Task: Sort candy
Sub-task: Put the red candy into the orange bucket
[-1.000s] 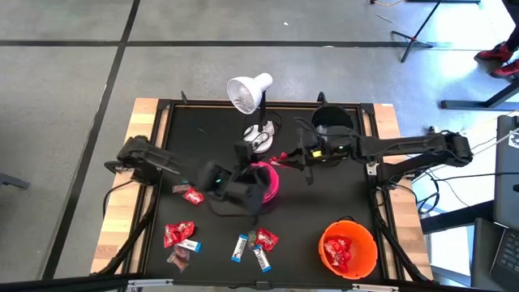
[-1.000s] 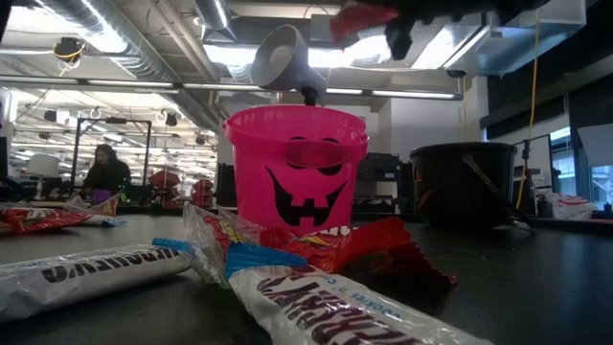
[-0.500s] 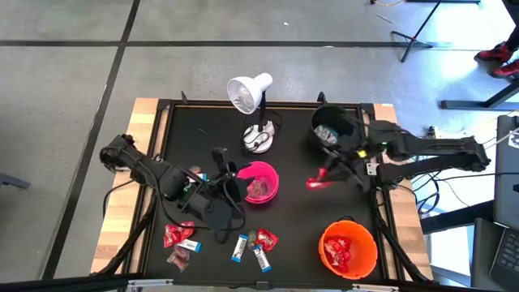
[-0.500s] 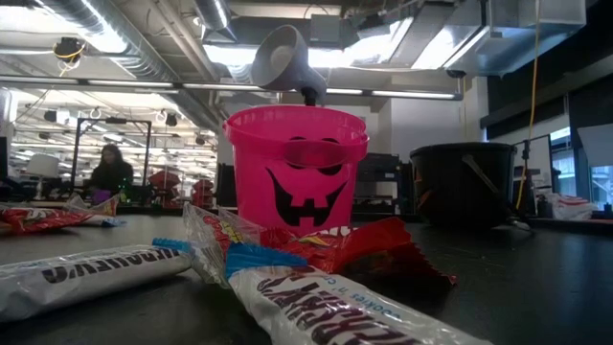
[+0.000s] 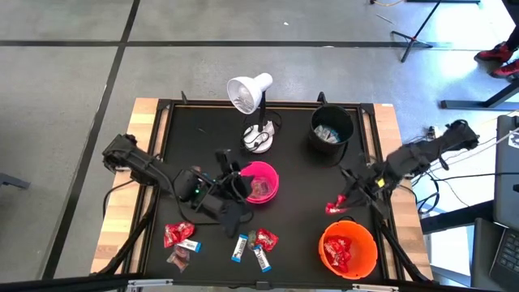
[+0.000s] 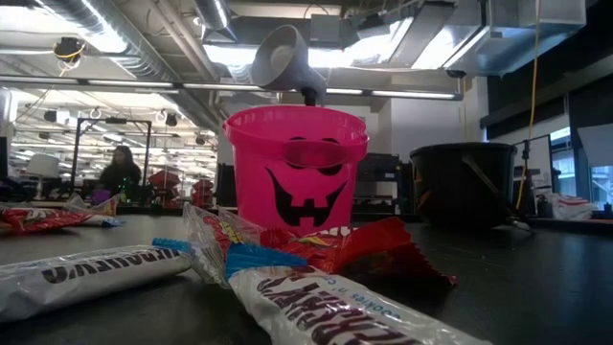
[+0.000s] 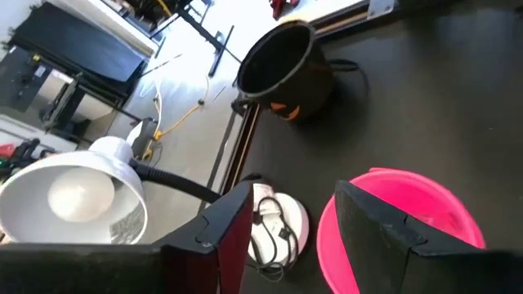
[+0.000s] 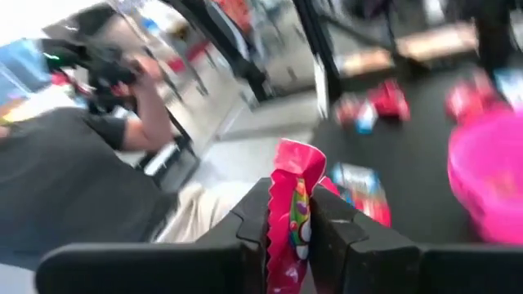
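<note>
Landmark for all entries: the pink pumpkin-face bucket (image 5: 261, 182), standing near the middle of the black table (image 5: 302, 174).

1. Loose candy, nearest the table's front edge. In front of the pink bucket lie two slim white-and-blue bars (image 5: 240, 247) and a shiny red packet (image 5: 266, 239); further to the left of these, red packets (image 5: 175, 234) with another white-and-blue bar and a dark brown piece (image 5: 178, 258) just beside them. The low view shows the bars and red wrappers lying flat on the table in front of the bucket.

2. Orange bucket (image 5: 348, 250), front right of the pink bucket, well apart from it (red packets inside).

3. Right gripper (image 5: 350, 198), between the pink and orange buckets, above the orange bucket's far rim. Its fingers are pinching a red candy packet (image 8: 290, 214), which stands upright between them in the right wrist view and shows as a red spot (image 5: 336, 208) from above.

4. Left gripper (image 5: 235, 191), just beside the pink bucket's left edge. Its fingers (image 7: 234, 228) stand spread, with nothing between them.

5. Pink bucket itself: some candy shows inside.

6. White desk lamp (image 5: 250, 94), behind the pink bucket, base near its far side.

7. Black bucket (image 5: 332, 127), behind and right of the pink bucket (a few wrappers inside).
</note>
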Robot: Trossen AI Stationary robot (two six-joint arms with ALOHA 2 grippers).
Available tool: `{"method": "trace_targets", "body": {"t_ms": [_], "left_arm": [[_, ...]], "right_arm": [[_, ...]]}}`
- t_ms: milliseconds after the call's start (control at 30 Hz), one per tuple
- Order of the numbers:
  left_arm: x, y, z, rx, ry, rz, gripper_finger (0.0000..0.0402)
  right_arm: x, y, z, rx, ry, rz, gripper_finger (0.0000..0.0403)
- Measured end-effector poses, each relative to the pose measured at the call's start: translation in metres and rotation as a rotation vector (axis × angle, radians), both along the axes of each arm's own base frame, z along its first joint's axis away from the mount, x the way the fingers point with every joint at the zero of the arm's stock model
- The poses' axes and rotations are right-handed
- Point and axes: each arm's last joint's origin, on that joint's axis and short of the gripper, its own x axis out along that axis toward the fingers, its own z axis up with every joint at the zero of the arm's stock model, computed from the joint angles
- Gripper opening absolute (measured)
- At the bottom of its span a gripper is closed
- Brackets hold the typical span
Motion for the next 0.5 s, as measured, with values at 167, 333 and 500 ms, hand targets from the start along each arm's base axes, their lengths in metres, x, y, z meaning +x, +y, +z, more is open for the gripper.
{"method": "trace_targets", "body": {"t_ms": [167,333,500], "left_arm": [[0.003,0.007,-0.004,-0.001,0.008,0.024,0.0165],[0.005,0.012,-0.004,-0.014,-0.003,0.049,0.0165],[0.006,0.013,-0.004,-0.016,-0.005,0.053,0.0165]], "right_arm": [[-0.015,0.013,-0.006,0.015,0.271,-0.059,0.0059],[-0.023,0.029,-0.016,0.047,0.461,-0.073,0.0059],[-0.026,0.045,-0.033,0.025,0.659,-0.087,0.0059]]}}
